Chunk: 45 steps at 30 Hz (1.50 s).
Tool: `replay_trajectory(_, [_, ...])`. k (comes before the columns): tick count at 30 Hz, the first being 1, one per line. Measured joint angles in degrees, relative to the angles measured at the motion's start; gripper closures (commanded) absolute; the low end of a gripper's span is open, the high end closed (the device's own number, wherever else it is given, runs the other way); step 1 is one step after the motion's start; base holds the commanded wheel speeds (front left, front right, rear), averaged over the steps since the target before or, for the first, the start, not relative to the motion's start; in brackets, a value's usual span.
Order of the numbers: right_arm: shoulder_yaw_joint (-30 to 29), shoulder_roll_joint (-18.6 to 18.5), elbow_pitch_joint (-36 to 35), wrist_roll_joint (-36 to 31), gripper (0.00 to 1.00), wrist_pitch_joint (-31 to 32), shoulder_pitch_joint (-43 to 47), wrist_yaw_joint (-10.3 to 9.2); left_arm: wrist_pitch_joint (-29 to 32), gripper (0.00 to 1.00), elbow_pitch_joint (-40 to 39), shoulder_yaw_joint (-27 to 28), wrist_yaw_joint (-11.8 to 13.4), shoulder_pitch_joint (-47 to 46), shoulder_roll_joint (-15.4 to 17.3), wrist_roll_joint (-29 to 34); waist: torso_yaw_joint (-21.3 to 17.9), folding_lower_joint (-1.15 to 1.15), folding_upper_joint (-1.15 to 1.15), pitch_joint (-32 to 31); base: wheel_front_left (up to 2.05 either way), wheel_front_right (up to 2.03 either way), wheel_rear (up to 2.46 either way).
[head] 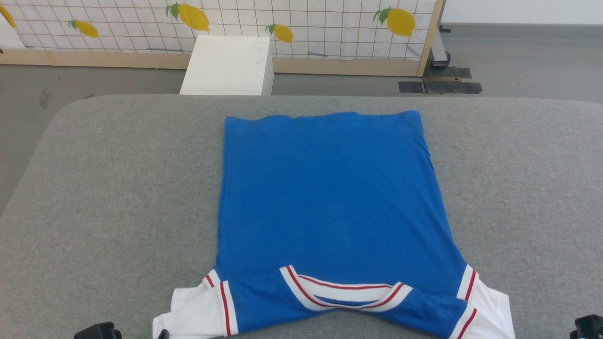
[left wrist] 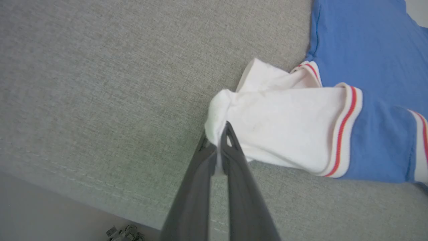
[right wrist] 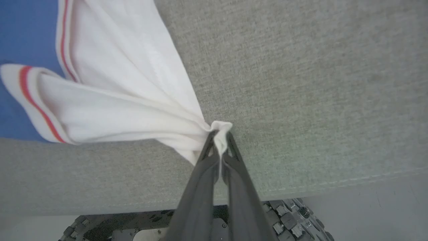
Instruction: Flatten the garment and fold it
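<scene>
Both grippers are pinched shut on cloth. The left gripper (left wrist: 220, 134) has its two dark fingers closed to a sliver on the bunched tip of the left sleeve (left wrist: 284, 130). The right gripper (right wrist: 220, 137) is clamped the same way on the corner of the right sleeve (right wrist: 117, 107), with a small white tuft poking up between its tips. I read these as deliberate grips on the outermost points, since each white sleeve is drawn into pleats that run toward its pinch. That gives me two handles to pull apart and lay flat. Whether the pinched corners are lifted clear of the surface I cannot tell. Outward from the grips, the garment (head: 330, 188) lies on the grey padded table (head: 118, 188). Its striped collar (head: 344, 294) is nearest me, close to the table's front edge. The blue body is spread smooth, running away to the hem (head: 325, 115) at the far side. By my judgement the body is already flat, the rumpled sleeves are what remains, and no fold has started. Past the table stand a white box (head: 228, 66) and a lemon-print screen (head: 292, 28).
</scene>
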Motion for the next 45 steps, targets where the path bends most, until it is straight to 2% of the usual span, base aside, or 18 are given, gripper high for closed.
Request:
replay_trajectory(1, [0.2, 0.0, 0.2, 0.0, 0.12, -0.7, 0.0, 0.00, -0.2, 1.00, 0.0, -0.1, 0.0, 0.0, -0.1, 0.0, 0.1, 0.00, 0.00, 0.0, 0.00, 0.00, 0.00])
replay_trajectory(2, [0.3, 0.0, 0.2, 0.0, 0.00, -1.4, 0.0, 0.00, -0.5, 1.00, 0.0, -0.3, -0.1, 0.0, -0.2, 0.0, 0.2, 0.00, 0.00, 0.1, 0.00, 0.00, 0.00])
replay_trajectory(9, [1.2, 0.0, -5.8, -1.3, 0.00, -9.5, -3.3, 0.01, -1.0, 1.00, -0.1, -1.7, -1.2, -1.1, -0.2, 0.4, 1.5, 0.00, 0.00, 0.8, 0.00, 0.00, 0.00])
replay_trajectory(15, [2.1, 0.0, -8.4, -4.2, 0.00, -21.5, -11.5, 0.01, -1.7, 1.00, -1.4, -3.0, -2.0, -3.1, -0.5, 0.6, 3.4, 0.00, 0.00, 2.6, 0.00, 0.00, 0.00])
replay_trajectory(19, [2.5, -2.0, -3.9, -5.6, 0.00, -29.2, -21.9, 0.01, -2.4, 1.00, -2.5, -3.9, -2.6, -5.7, -0.8, 1.1, 4.7, 0.00, 0.00, 5.2, 0.00, 0.00, 0.00])
replay_trajectory(23, [2.7, -5.2, 4.1, -5.9, 0.00, -32.8, -33.4, 0.01, -3.1, 1.00, -3.5, -5.1, -3.5, -8.6, -1.6, 1.4, 6.2, 0.00, 0.00, 8.5, 0.00, 0.00, 0.00])
replay_trajectory(29, [2.4, -10.6, 16.7, -7.1, 0.00, -30.5, -48.8, 0.01, -5.0, 1.00, -3.4, -6.9, -5.1, -12.4, -3.4, 1.5, 9.1, 0.00, 0.00, 14.0, 0.00, 0.00, 0.00])
replay_trajectory(32, [2.4, -12.8, 21.5, -8.1, 0.00, -27.4, -54.8, 0.01, -5.8, 1.00, -2.8, -7.7, -6.0, -14.2, -4.3, 1.5, 10.8, 0.00, 0.00, 16.9, 0.00, 0.00, 0.00])
replay_trajectory(38, [2.8, -15.5, 27.4, -10.6, 0.00, -17.0, -64.1, 0.01, -8.6, 1.00, -1.6, -8.8, -7.6, -17.3, -5.8, 1.6, 14.1, 0.00, 0.00, 22.9, 0.00, 0.00, 0.00])
replay_trajectory(45, [2.9, -16.5, 28.9, -16.8, 0.00, -2.7, -69.2, 0.01, -11.1, 1.00, -1.2, -9.4, -9.6, -19.8, -7.2, 1.0, 17.1, 0.01, 0.00, 28.9, 0.00, 0.00, 0.00])
